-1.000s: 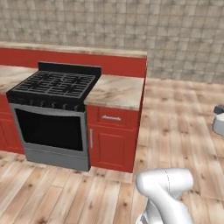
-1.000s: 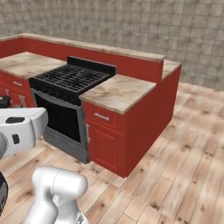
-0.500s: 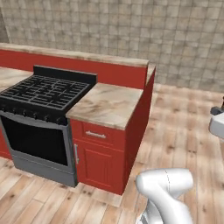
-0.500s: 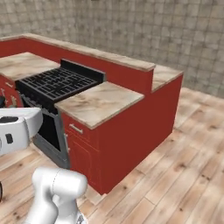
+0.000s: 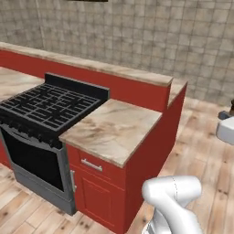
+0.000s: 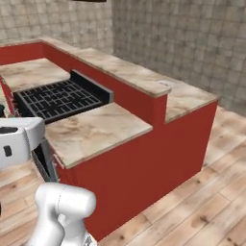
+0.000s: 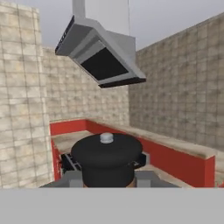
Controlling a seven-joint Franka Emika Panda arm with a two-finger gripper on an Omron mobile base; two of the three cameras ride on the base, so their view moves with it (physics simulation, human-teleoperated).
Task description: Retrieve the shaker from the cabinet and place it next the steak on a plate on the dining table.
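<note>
Black stove [image 5: 50, 107] fills the left of the left base view, and the marble counter [image 5: 114, 130] joins it to the right. At the bottom centre of the hand view the shaker [image 7: 107, 157] sits directly ahead of the gripper [image 7: 108, 184], its dark cap close to the camera and its long axis upright in the frame. The jaws are clenched on it from both sides. The hand looks about level across the kitchen, towards the grey hood [image 7: 103, 52] at upper centre. I judge this to be a carrying pose.
</note>
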